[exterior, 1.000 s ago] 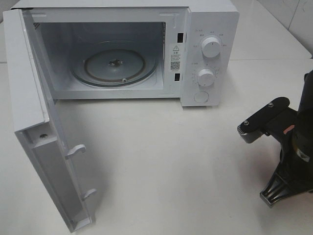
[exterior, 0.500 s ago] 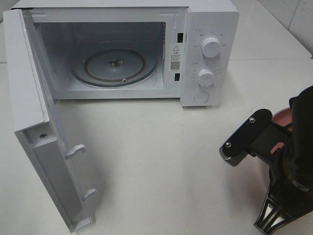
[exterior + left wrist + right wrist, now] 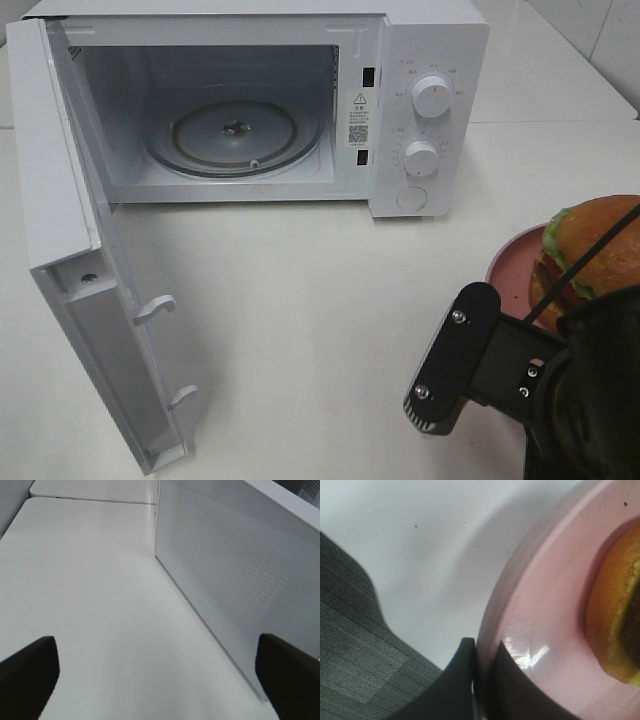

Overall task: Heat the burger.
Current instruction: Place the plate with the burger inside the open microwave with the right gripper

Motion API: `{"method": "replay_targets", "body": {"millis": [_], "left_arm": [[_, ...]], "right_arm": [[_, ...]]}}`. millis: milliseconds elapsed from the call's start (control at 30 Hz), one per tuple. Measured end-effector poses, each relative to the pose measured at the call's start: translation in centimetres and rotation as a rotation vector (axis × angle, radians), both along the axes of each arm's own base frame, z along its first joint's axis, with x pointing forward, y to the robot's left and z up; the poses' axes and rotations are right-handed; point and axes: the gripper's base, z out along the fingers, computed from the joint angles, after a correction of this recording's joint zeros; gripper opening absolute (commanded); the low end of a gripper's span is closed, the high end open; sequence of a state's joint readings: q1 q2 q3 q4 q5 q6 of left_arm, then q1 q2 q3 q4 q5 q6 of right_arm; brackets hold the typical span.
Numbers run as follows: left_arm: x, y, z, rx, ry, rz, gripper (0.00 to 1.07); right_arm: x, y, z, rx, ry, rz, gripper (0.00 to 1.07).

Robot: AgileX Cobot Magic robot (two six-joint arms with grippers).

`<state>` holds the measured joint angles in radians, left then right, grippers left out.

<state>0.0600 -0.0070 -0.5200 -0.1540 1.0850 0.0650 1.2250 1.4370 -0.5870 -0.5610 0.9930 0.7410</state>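
The left gripper [image 3: 155, 647] hangs with its jaws spread wide, holding nothing; the right gripper [image 3: 482, 652] pinches the rim of the pink plate [image 3: 545, 630]; the right arm [image 3: 590, 400] sits low.

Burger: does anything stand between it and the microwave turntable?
Nothing visible does. The door stands wide open, the turntable is bare, and the right gripper is shut on the plate rim under the burger.
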Motion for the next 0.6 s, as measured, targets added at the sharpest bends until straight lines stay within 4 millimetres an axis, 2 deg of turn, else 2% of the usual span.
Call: {"method": "replay_targets", "body": {"millis": [333, 600], "left_arm": [[0.0, 0.0, 0.0, 0.0, 0.0, 0.0, 1.0], [0.0, 0.0, 0.0, 0.0, 0.0, 0.0, 1.0]], "right_arm": [[-2.0, 1.1, 0.0, -0.031, 0.023, 0.191, 0.01], [-1.6, 1.5, 0.2, -0.076, 0.001, 0.345, 0.02]]}}
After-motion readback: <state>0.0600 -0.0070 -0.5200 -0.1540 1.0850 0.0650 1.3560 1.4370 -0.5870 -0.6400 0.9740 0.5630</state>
